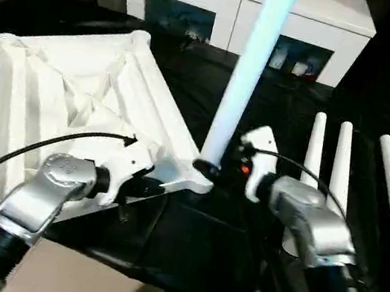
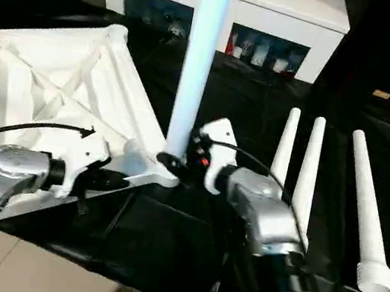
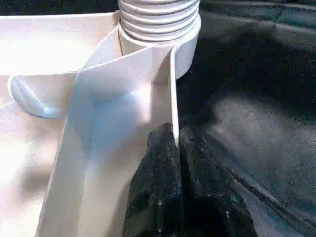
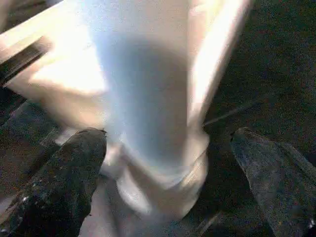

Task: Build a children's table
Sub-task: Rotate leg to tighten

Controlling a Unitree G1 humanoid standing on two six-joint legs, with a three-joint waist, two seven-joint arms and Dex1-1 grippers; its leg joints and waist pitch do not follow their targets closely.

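Observation:
The white tabletop (image 1: 77,87) lies upside down on the black cloth, its ribbed underside facing up. One white leg (image 1: 246,72) stands upright in the near right corner socket (image 1: 202,168), and its threaded end (image 3: 158,19) sits in the socket. My left gripper (image 1: 154,184) is shut on the tabletop's thin edge wall (image 3: 173,98) just beside that socket. My right gripper (image 1: 231,164) is open around the base of the leg (image 4: 148,98). One finger (image 4: 64,182) is close beside the leg and the other (image 4: 276,173) stands apart from it.
Three loose white legs (image 1: 340,172) lie side by side on the black cloth to the right. A white cabinet (image 1: 241,10) with dark glass doors stands behind. The cloth's front edge and a pale floor (image 1: 81,277) are near my arms.

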